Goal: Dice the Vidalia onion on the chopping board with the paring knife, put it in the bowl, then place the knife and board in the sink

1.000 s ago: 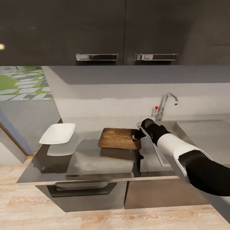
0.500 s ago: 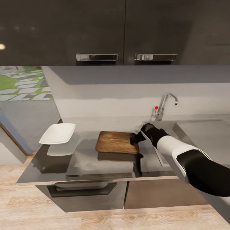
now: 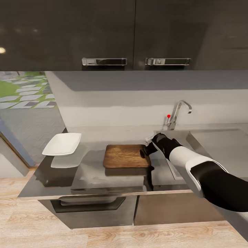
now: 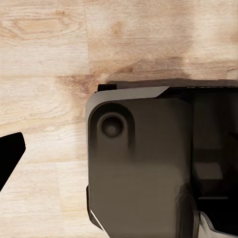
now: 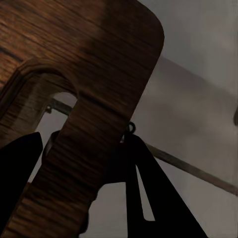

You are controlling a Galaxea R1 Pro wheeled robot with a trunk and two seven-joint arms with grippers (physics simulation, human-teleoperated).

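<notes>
The dark wood chopping board (image 3: 124, 155) lies about flat on the glossy grey countertop (image 3: 93, 174), just left of the sink (image 3: 179, 133). My right gripper (image 3: 147, 148) is shut on the board's right end by the handle slot. In the right wrist view the chopping board (image 5: 89, 59) fills the left part of the frame, and the gripper (image 5: 84, 163) has one black finger (image 5: 148, 188) on each side of the strip beside the slot. The white square bowl (image 3: 62, 143) sits at the counter's left end. The Vidalia onion and the paring knife are out of view. The left wrist view looks down at wood floor, with a black fingertip (image 4: 10, 153) at the edge.
A chrome gooseneck tap (image 3: 179, 113) with a red knob stands behind the sink, and the drainboard (image 3: 224, 144) stretches to the right. Dark wall cabinets (image 3: 103, 34) with steel handles hang overhead. The robot's base (image 4: 144, 163) shows in the left wrist view.
The board was tilted and raised at its right end. It has come down and squared up, sitting flatter and slightly nearer the counter's front edge, still in my right gripper.
</notes>
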